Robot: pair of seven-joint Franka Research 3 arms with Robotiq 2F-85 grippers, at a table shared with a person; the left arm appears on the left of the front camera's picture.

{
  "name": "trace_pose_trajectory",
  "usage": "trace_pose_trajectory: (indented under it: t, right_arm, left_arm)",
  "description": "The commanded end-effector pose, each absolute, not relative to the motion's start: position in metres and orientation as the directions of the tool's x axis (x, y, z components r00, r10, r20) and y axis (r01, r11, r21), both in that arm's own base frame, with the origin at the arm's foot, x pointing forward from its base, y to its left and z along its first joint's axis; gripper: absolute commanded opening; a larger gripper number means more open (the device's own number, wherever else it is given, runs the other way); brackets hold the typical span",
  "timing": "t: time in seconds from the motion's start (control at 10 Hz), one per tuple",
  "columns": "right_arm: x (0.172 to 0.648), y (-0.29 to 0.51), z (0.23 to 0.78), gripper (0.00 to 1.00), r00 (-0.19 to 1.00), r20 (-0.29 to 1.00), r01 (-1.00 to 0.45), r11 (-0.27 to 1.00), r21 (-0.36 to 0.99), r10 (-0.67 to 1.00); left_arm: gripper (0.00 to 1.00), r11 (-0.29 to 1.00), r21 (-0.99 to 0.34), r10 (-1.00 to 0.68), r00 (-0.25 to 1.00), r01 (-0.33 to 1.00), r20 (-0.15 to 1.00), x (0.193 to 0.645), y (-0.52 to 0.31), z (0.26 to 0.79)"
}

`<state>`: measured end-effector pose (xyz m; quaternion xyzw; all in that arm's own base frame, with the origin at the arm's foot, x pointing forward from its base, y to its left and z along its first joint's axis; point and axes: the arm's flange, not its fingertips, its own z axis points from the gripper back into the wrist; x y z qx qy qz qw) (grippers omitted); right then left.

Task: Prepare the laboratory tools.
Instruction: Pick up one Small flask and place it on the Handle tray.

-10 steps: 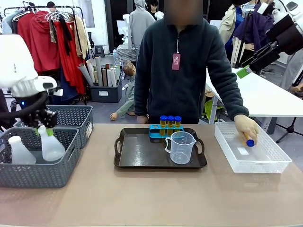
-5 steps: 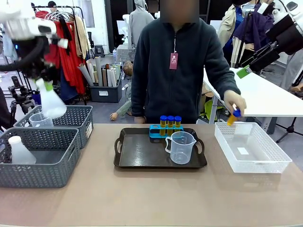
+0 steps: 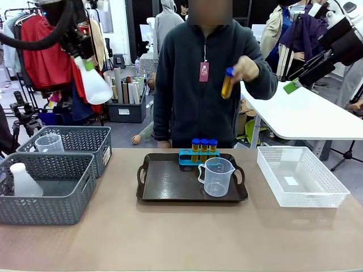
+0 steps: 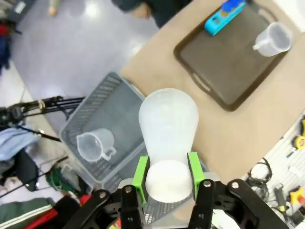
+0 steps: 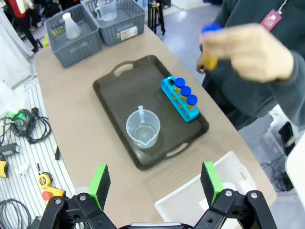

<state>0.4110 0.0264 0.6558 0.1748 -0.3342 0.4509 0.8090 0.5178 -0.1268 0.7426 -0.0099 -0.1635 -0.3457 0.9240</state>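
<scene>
Green-padded fingers [image 4: 141, 172] of the left gripper [image 4: 167, 177] pinch the neck of the white conical flask [image 4: 167, 119], tilted high above the grey baskets [image 3: 51, 198]. A person's hand [image 3: 245, 69] holds an amber tube [image 3: 227, 85] at chest height. Three more tubes [image 3: 204, 145] stand in the blue rack [image 3: 187, 158] on the dark tray [image 3: 170, 195], beside the clear measuring cup [image 3: 216, 177]. The right gripper [image 5: 155, 181] hangs above the table with its fingers spread wide.
</scene>
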Motion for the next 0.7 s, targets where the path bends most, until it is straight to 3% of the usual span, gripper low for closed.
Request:
trace_pose_trajectory:
  t: [0.0, 0.6]
  right_arm:
    - [0.412, 0.027, 0.657, 1.0, 0.359, 0.715, -0.853, 0.523, -0.011, 0.601]
    - [0.412, 0.027, 0.657, 1.0, 0.359, 0.715, -0.853, 0.523, -0.011, 0.601]
  left_arm:
    - [0.0, 0.72, 0.121, -0.682, 0.662, 0.684, 0.311, 0.53, -0.13, 0.76]
    - [0.0, 0.743, 0.104, -0.655, 0.686, 0.661, 0.317, 0.522, -0.135, 0.749]
